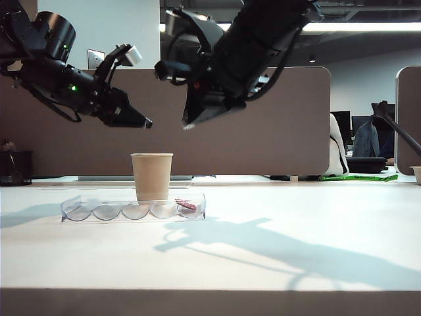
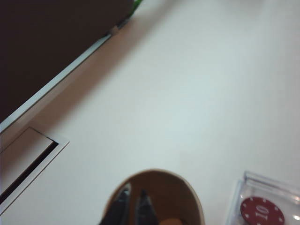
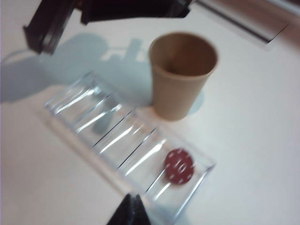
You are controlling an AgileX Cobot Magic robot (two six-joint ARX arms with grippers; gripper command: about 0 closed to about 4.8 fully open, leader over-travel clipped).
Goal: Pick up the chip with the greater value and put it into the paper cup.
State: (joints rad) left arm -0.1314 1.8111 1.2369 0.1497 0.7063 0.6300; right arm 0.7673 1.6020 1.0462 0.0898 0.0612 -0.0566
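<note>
A tan paper cup (image 1: 152, 176) stands upright on the white table (image 1: 276, 250) at center left of the exterior view, just behind a clear five-slot chip tray (image 1: 131, 209). A red chip (image 1: 186, 205) marked "10" lies in the tray's right-end slot; the other four slots show nothing inside. The left gripper (image 1: 148, 122) hangs in the upper left of the frame, above the cup's mouth and well clear of its rim; in the left wrist view its dark fingertips (image 2: 121, 201) stand slightly apart over the cup's interior with nothing between them, jaws nearly shut and still closing. The right gripper (image 1: 187, 125) hovers at upper center, above the tray's right end, its tips pressed together, jaws clenched on nothing. The black "100" chip cannot be made out in any view.
</note>
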